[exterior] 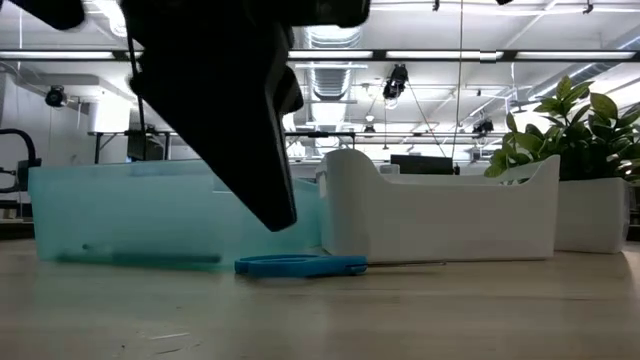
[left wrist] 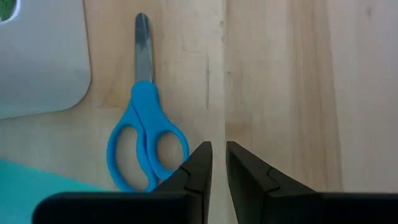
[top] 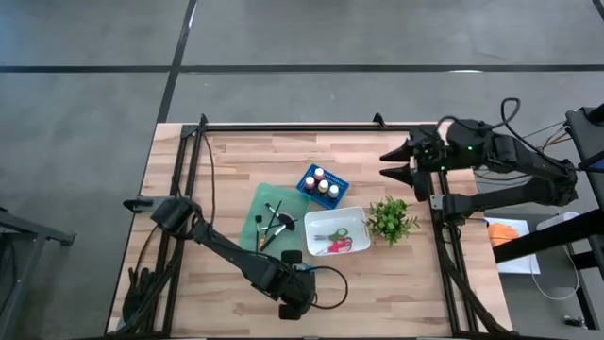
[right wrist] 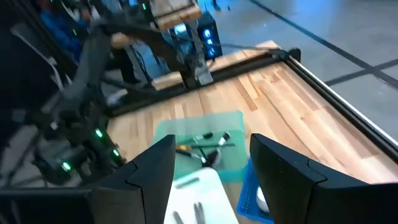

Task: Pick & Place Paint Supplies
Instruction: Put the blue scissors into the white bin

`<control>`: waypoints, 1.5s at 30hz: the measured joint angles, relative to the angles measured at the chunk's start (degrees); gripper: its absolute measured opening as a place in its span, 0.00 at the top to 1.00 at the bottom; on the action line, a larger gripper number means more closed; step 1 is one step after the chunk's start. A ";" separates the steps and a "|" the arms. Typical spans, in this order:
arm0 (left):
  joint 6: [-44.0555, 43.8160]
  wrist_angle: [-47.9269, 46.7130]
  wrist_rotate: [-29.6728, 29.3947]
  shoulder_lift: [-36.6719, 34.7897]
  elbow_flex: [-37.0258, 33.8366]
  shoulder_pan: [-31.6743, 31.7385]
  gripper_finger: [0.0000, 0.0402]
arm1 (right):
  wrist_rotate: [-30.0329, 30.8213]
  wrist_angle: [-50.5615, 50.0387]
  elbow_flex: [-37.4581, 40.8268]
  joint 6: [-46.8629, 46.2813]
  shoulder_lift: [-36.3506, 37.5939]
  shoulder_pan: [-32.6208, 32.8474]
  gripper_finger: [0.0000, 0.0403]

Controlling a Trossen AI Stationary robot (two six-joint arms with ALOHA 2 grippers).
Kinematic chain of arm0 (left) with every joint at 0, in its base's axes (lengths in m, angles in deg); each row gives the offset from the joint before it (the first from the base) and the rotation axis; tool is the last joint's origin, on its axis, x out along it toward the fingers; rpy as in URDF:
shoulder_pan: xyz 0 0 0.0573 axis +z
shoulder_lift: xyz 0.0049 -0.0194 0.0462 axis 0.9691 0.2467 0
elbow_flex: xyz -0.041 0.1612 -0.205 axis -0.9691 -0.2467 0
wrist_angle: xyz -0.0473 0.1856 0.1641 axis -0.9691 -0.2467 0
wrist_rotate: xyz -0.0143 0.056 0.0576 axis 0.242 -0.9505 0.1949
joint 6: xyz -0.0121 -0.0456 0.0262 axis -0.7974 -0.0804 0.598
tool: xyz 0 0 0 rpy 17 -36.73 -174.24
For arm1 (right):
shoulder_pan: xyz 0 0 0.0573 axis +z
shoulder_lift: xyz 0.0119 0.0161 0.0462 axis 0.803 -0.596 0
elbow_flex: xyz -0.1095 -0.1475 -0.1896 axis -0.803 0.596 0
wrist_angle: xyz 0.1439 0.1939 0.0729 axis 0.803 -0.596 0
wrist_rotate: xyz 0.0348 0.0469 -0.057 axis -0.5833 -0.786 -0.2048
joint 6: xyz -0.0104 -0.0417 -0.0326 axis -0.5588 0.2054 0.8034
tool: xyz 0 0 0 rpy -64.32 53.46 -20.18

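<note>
The blue-handled scissors (left wrist: 147, 134) lie flat on the bare wood of the table (top: 236, 161), closed, just in front of the white bin (top: 351, 219) and the pale green tray (top: 262, 203); from the table's middle they sit toward about six o'clock. The left gripper (left wrist: 218, 152) hangs right over them, its two dark fingers nearly together with only a thin slit between, and nothing is caught in them. Its tips stand just beside the handle loops, at about three o'clock of them in the wrist view; whether they touch I cannot tell.

In the white bin rest the red-handled scissors (top: 341, 246) and the green-handled scissors (top: 330, 233). At nine o'clock of that bin, the green tray holds several dark-handled brushes (top: 275, 225). At about eleven o'clock of the bin stands a blue basket (top: 309, 177) with the paint bottles (top: 323, 185) upright inside. The leafy plant (top: 391, 219) sits at three o'clock of the bin.

The right gripper (top: 389, 162) waits well apart, above the table's far right corner, fingers half open and holding nothing.
</note>
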 joint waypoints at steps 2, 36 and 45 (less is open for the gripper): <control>-0.29 0.05 0.10 0.29 0.00 0.43 0.86 | -0.02 2.00 1.44 -1.38 1.43 0.00 0.49; -1.64 2.55 0.10 0.38 -1.50 4.34 0.86 | -1.09 3.41 -2.29 -0.03 3.90 0.00 0.49; -1.80 2.69 -0.12 0.38 -1.51 5.43 0.86 | -1.14 3.56 -2.29 -0.16 3.94 0.00 0.49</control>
